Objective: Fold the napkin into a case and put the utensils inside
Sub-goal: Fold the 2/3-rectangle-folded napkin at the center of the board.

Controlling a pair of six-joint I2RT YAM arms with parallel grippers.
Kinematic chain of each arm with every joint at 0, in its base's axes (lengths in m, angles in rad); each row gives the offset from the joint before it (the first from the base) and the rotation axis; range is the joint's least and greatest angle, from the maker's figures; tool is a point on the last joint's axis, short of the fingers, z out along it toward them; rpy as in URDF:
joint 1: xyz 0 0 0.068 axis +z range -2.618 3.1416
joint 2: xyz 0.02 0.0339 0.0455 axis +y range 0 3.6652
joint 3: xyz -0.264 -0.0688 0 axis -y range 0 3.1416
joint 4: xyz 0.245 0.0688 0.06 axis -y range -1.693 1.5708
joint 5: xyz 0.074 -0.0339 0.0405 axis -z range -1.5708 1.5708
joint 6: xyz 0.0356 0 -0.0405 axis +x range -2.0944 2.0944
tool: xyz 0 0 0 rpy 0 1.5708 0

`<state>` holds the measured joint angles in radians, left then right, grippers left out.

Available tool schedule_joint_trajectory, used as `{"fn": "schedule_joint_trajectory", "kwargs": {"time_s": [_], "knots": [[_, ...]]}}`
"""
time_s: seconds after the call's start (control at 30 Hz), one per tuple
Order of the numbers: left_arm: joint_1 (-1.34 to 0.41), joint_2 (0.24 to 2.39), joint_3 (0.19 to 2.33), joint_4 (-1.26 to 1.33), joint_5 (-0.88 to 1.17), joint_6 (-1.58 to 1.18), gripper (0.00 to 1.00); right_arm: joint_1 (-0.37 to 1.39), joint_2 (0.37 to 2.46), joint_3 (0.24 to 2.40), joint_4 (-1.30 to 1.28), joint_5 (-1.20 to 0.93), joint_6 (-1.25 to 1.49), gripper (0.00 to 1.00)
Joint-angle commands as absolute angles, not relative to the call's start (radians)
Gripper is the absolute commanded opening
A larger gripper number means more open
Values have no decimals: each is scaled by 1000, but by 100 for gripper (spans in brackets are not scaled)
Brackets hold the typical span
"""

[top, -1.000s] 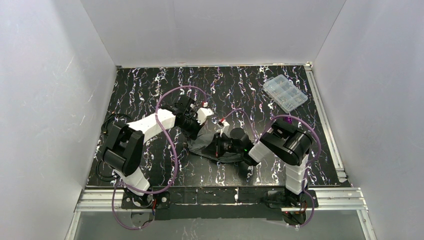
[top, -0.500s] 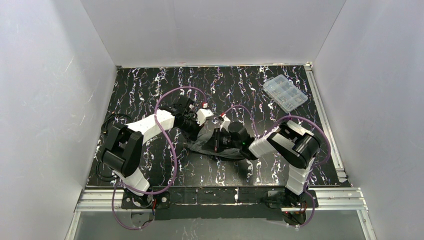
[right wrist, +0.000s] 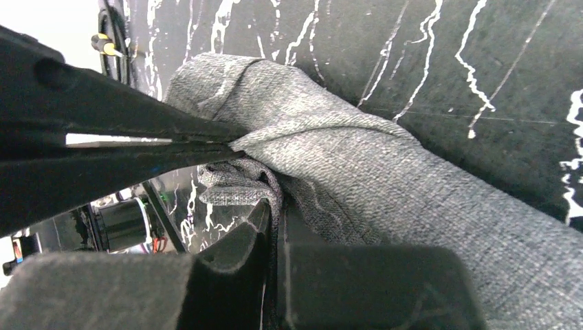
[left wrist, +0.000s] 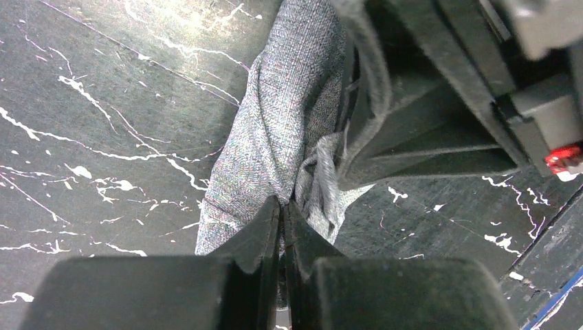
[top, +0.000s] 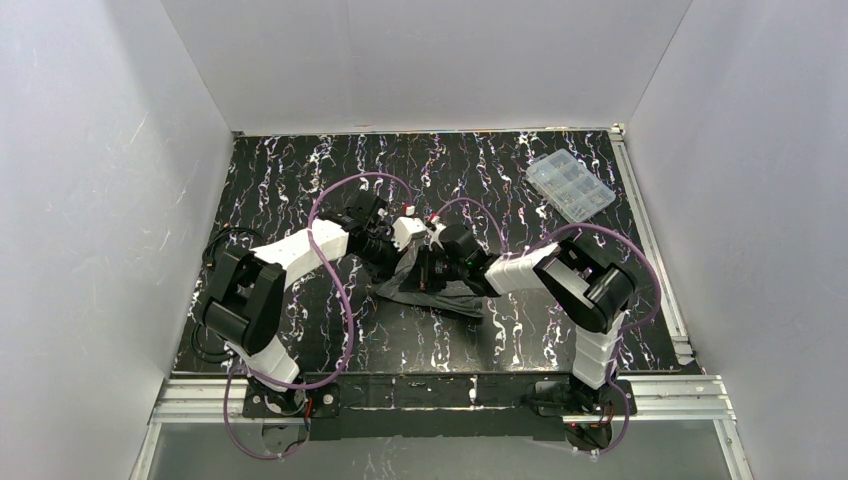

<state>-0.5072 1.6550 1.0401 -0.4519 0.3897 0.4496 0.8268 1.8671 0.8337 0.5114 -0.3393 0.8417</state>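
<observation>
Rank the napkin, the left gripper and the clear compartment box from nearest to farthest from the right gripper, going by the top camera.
1. napkin, pinched in the right gripper itself, mid-table.
2. left gripper, close on its left, also shut on the napkin.
3. clear compartment box, well off at the back right.

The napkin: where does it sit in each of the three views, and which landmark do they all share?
Top external: napkin bunched at mid-picture.
Left wrist: napkin at centre, from the top edge downward.
Right wrist: napkin from centre to lower right.
Shared landmark: the black marbled table.
</observation>
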Motion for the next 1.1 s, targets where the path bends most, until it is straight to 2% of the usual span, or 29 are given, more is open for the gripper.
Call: {"fn": "schedule_joint_trajectory", "kwargs": {"time_s": [0.0,0.47,0.73,0.9,1.07], "knots": [[-509,1606,1046,-483,422,456,0,808,1899,904,348,-322,824,1],[-505,1598,1123,-524,433,421,0,809,1974,1007,102,-275,755,1],[-505,1591,1096,-566,546,435,0,807,1983,989,135,-292,791,1],[-506,1584,993,-514,510,477,0,807,1990,1003,146,-326,811,1],[-505,1577,1002,-489,491,473,0,807,2010,1026,125,-330,814,1]]}}
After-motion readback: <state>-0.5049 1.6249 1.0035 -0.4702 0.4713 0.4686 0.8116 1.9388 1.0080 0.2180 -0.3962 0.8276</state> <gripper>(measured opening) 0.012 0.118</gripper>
